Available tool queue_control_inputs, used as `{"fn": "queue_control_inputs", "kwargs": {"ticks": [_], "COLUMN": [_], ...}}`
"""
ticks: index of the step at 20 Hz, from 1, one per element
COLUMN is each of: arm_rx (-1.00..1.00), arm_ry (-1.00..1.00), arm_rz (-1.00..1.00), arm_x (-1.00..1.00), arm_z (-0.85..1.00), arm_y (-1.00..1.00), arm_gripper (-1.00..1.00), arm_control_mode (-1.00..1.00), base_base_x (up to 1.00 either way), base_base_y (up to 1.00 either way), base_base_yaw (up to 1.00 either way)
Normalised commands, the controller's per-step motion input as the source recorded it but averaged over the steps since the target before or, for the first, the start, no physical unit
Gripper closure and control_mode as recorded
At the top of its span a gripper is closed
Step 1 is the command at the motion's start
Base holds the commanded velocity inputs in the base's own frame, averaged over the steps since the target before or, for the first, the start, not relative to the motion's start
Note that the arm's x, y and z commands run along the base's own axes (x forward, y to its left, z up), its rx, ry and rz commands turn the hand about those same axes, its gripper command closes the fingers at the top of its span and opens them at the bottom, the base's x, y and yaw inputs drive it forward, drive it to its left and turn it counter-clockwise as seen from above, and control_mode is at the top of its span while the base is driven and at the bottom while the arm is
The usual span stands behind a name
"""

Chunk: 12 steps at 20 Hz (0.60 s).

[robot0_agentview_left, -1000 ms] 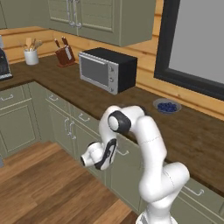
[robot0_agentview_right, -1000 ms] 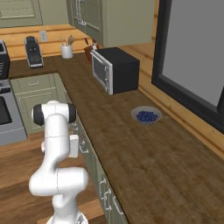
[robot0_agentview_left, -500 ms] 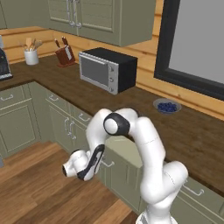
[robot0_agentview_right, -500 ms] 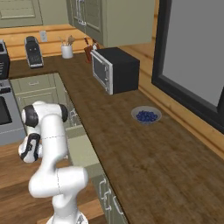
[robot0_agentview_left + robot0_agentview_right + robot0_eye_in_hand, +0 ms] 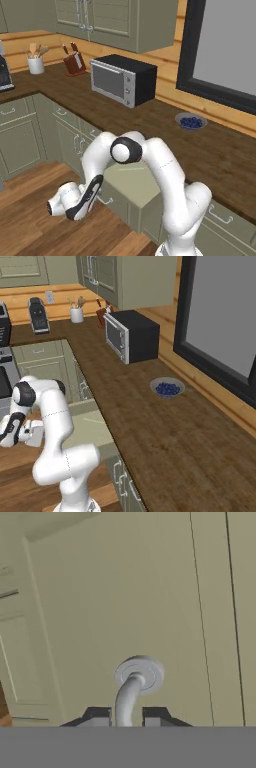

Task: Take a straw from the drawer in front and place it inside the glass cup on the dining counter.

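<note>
The drawer (image 5: 131, 187) stood pulled out below the counter (image 5: 200, 145), its long axis running along the cabinet row and its front facing the room. The pincer (image 5: 127, 718) was clamped on the silver handle (image 5: 131, 693). Its 2 tips looked close to the handle's end, so a skewed pull might slip them off. The straw inside could not be made out.

One microwave (image 5: 122, 80) on worktop; one blue-filled bowl (image 5: 191, 121); one knife block (image 5: 74, 63); one white utensil crock (image 5: 35, 65); one coffee machine (image 5: 38, 315); one drawer (image 5: 131, 183) pulled out, one silver handle (image 5: 129, 698) on its front; one large dark-framed window (image 5: 225, 47); two dark finger tips (image 5: 98, 716) flanking that handle; two upper cabinet doors (image 5: 95, 20) counted above microwave.
</note>
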Motion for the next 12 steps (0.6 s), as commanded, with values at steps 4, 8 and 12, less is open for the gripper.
{"fn": "queue_control_inputs", "kwargs": {"ticks": [4, 8, 12], "arm_rx": [0.36, 0.6, 0.63], "arm_ry": [0.14, 0.38, 0.38], "arm_rz": [0.03, 0.06, 0.01], "arm_x": [-0.35, -0.39, -0.23], "arm_z": [0.56, 0.93, 0.99], "arm_y": [0.42, 0.04, -0.12], "arm_gripper": [-1.0, -1.0, -1.0], "arm_control_mode": [-1.0, -1.0, -1.0], "base_base_x": [0.0, 0.0, 0.0], "base_base_y": [0.0, 0.0, 0.0], "base_base_yaw": [0.0, 0.0, 0.0]}}
